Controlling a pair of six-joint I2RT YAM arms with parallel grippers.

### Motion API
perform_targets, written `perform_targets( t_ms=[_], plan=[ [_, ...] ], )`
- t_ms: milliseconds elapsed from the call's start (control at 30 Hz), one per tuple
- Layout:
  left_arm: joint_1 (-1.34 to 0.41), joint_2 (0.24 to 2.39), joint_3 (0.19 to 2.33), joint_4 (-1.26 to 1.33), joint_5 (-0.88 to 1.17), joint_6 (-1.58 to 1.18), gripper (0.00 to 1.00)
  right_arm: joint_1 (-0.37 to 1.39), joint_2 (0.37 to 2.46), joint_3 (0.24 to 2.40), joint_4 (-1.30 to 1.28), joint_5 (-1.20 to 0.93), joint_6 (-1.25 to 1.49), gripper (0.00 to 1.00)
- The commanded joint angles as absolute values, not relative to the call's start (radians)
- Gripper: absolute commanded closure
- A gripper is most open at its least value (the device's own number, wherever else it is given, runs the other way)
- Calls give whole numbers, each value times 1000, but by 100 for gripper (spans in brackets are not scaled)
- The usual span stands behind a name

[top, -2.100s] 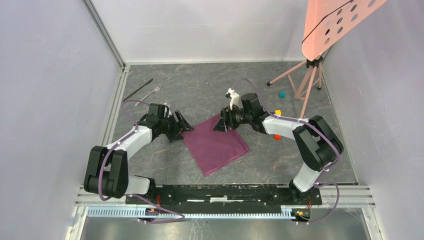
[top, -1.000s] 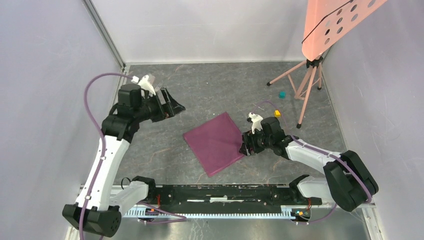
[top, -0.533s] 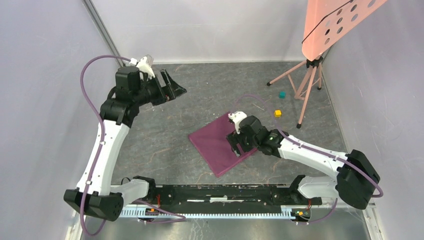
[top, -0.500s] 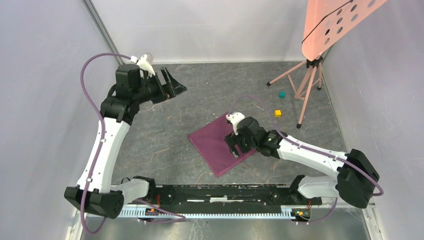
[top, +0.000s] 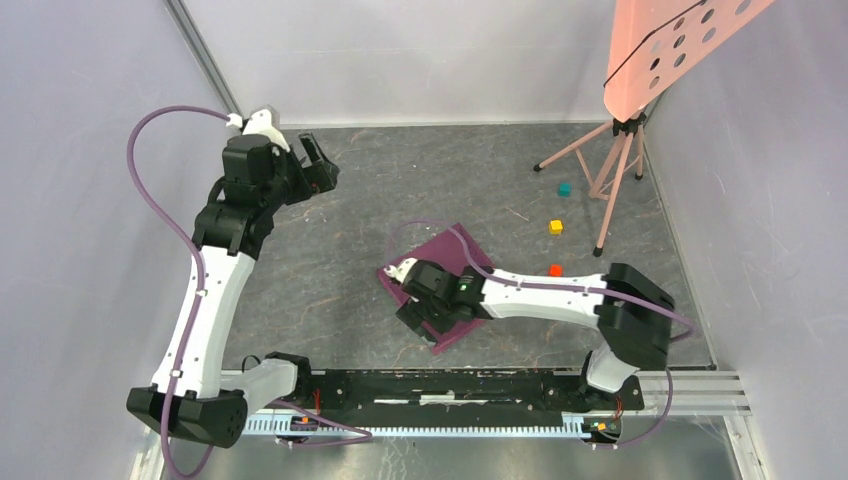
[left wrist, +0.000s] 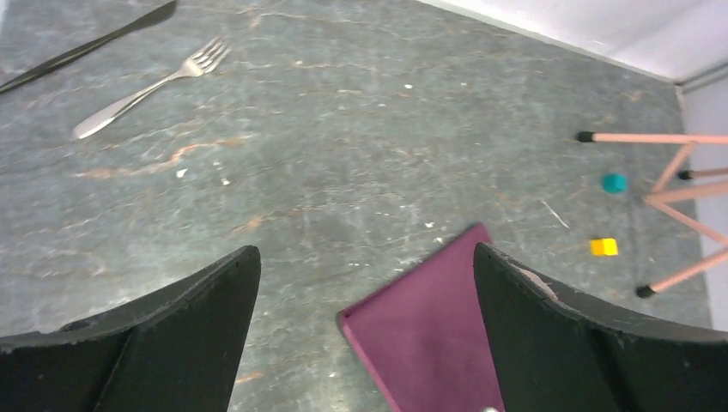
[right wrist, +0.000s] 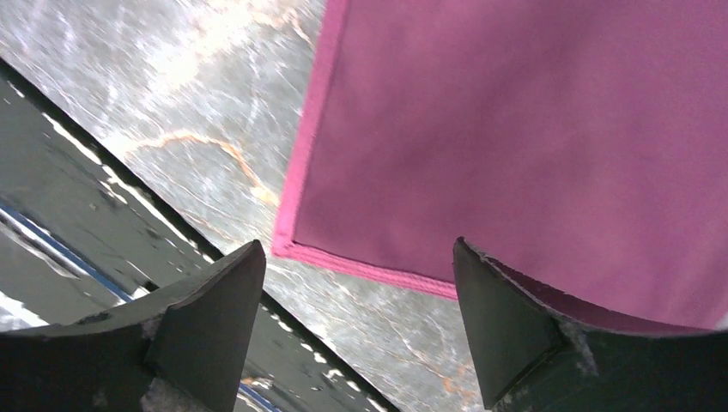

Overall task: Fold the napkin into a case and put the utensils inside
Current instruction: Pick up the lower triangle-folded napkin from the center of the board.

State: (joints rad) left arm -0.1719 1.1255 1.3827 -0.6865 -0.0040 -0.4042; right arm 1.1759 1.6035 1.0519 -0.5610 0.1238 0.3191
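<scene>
Left fingers (left wrist: 193, 309): wide, empty, aloft.
Right fingers (right wrist: 515, 318): wide, empty, over napkin (top: 442, 256) corner.
Fork (left wrist: 146, 90), knife (left wrist: 86, 47): together on counter (left wrist: 343, 129).

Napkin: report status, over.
Left end effector open, raised; right end effector open over napkin corner. Napkin flat, no case yet. Fork and knife far left, off it. Nothing on napkin.

Bare tabletop (left wrist: 343, 129) runs open between fork (left wrist: 150, 90), knife (left wrist: 86, 47) and napkin (top: 447, 250). Right arm (top: 540, 293) lies across the napkin from the right, blocking that side; its far corner uncovered. Tripod legs (top: 600, 170) and three small cubes (top: 555, 227) clutter the far right.
</scene>
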Motion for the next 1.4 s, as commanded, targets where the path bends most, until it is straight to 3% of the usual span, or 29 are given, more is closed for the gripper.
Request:
perform_targets(
  t_ms=[0,100,433,567,1000,1367],
  plan=[
    [-137,1064,1323,-623,-129,-337,0,1211,1718,1192,-651,41,368,19],
    [-131,1034,1307,-603,-83,-328,0,1234,1809,1275,-694,-18,389,27],
    [-120,1012,1298,-591,36,-336,0,1243,1936,1381,-848,-21,376,26],
    [-119,1008,1295,-587,52,-334,0,1243,1953,1394,-872,-24,369,37],
    [-95,1016,1284,-568,132,-354,0,1229,1973,1435,-905,10,364,38],
    [-89,1025,1276,-560,144,-360,0,1210,1993,1349,-826,3,338,46]
  ],
)
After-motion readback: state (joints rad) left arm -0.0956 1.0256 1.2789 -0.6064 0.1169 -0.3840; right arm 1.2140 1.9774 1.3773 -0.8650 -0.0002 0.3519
